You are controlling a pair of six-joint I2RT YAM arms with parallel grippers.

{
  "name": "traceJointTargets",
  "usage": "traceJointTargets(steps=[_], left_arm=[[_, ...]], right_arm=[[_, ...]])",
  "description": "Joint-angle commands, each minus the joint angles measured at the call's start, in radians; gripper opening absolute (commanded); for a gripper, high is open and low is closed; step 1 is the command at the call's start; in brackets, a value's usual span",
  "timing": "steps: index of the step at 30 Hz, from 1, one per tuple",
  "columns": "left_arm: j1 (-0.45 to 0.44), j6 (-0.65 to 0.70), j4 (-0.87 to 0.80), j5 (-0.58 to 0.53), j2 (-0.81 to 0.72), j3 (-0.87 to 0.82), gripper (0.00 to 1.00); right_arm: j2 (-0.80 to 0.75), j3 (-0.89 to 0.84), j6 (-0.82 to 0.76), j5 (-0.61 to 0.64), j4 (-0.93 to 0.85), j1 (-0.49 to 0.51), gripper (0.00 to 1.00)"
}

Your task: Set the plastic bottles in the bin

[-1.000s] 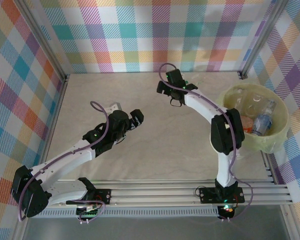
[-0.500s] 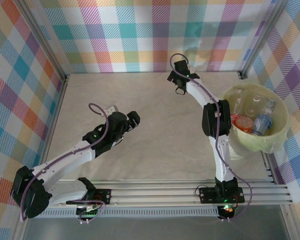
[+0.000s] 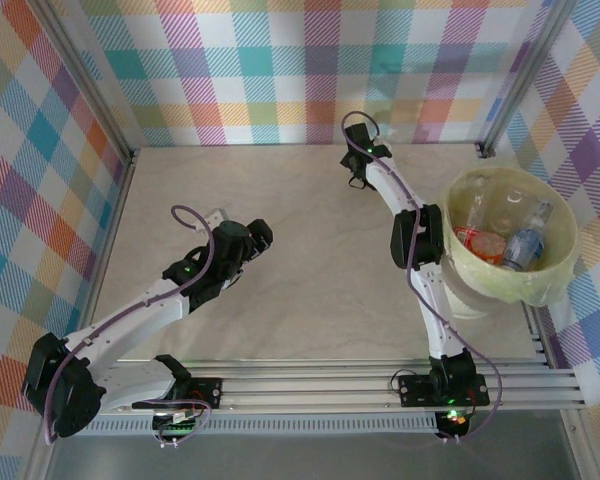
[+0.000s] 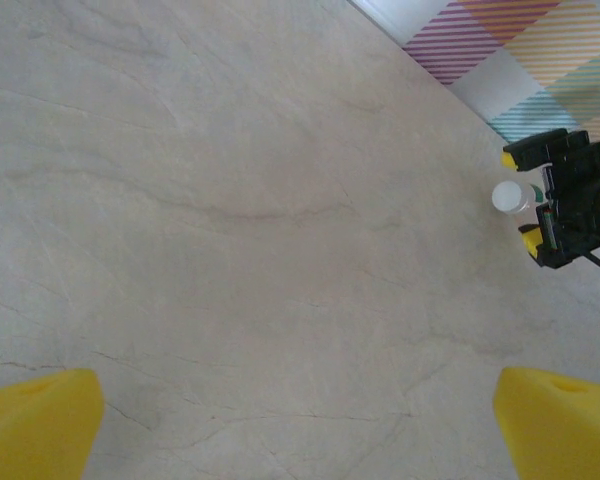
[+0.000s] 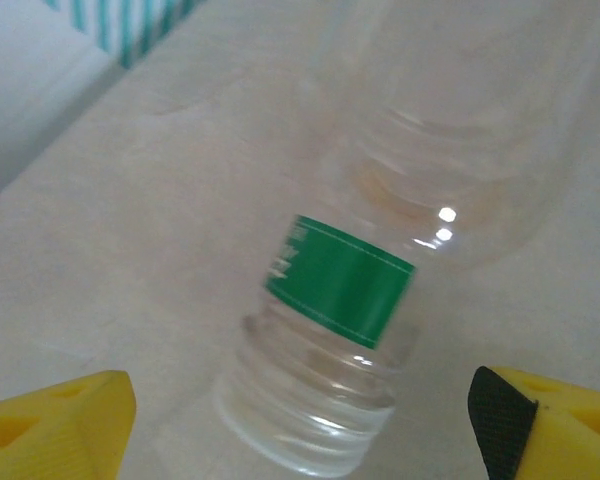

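**Green-labelled bottle sat between the right gripper's open fingers**

A clear plastic bottle with a green label (image 5: pixel 342 282) lay within the right wrist view, its ribbed end nearest the camera. It rested on the pale table (image 5: pixel 130 250), close to the foot of the far wall. The right gripper (image 5: pixel 300 422) stood around it with its jaws spread wide — one yellow fingertip (image 5: pixel 55 420) well to one side and the other to the opposite side. Neither touched the plastic, so the gripper held nothing.

From the left wrist camera the same bottle showed as a small white round end (image 4: pixel 510 196) set between the right gripper's (image 4: pixel 522 198) two yellow tips.

In the overhead view the right arm reached across to the far edge of the table (image 3: pixel 310 250), its gripper (image 3: pixel 358 165) just short of the plaid wall (image 3: pixel 280 60).

The bin (image 3: pixel 555 285) stood at the table's right side, well apart from that gripper. It already held several bottles, among them a red-labelled bottle (image 3: pixel 477 241) and a blue-labelled bottle (image 3: pixel 526 245) lying beside clear ones.

The left gripper (image 3: pixel 260 232) hung over bare table left of centre. Its own camera showed its yellow fingertips (image 4: pixel 35 420) far apart at the lower corners — fully open, with only the tabletop between them.
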Motion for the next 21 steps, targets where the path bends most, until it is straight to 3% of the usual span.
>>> traceJointTargets(steps=[1, 15, 21], left_arm=[[0.012, 0.003, -0.017, -0.024, 0.012, -0.011, 1.0], [0.027, 0.012, -0.022, -0.008, 0.02, -0.008, 1.0], [0.027, 0.002, -0.026, -0.007, 0.003, -0.016, 1.0]], right_arm=[[0.006, 0.009, 0.128, 0.025, -0.06, -0.027, 0.84], [0.002, -0.037, 0.087, -0.04, 0.021, -0.053, 0.61], [-0.083, -0.173, 0.022, -0.087, 0.126, -0.053, 0.48]])
